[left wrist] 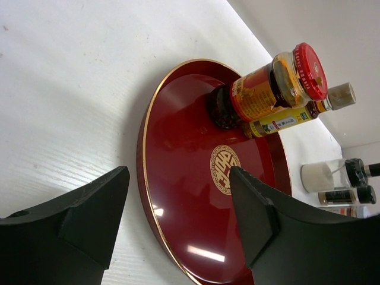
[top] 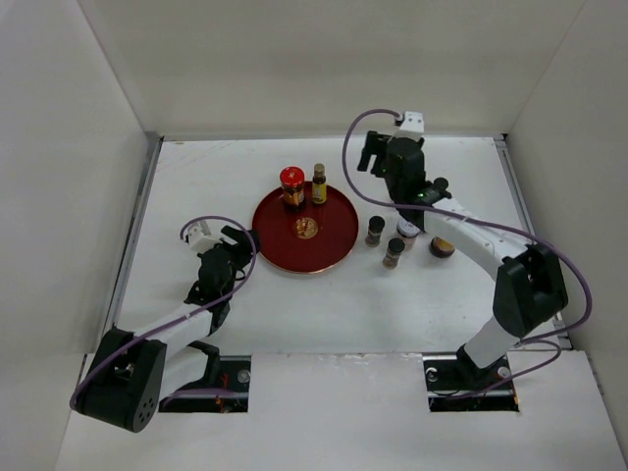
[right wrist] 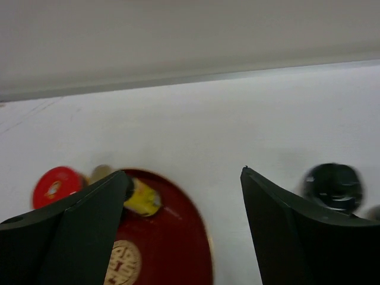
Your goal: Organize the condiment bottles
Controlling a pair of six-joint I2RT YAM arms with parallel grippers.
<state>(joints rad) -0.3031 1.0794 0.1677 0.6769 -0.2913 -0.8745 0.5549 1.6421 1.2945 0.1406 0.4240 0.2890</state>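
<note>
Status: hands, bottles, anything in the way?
Left hand open, empty, by tray. Right hand open, empty, far side. Jar, slim bottle on tray; four bottles beside it. Nothing blocking.

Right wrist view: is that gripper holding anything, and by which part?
Nothing is held. The right gripper is open, and the gap between its fingers shows only the table, the wall and the red tray with a yellow-labelled bottle beyond.

Glossy red tray point(left wrist: 178, 148), gilt-rimmed; glass jar point(left wrist: 264, 92), shiny red cap point(left wrist: 310, 70); matt white table point(left wrist: 59, 71), perhaps faintly grained.
</note>
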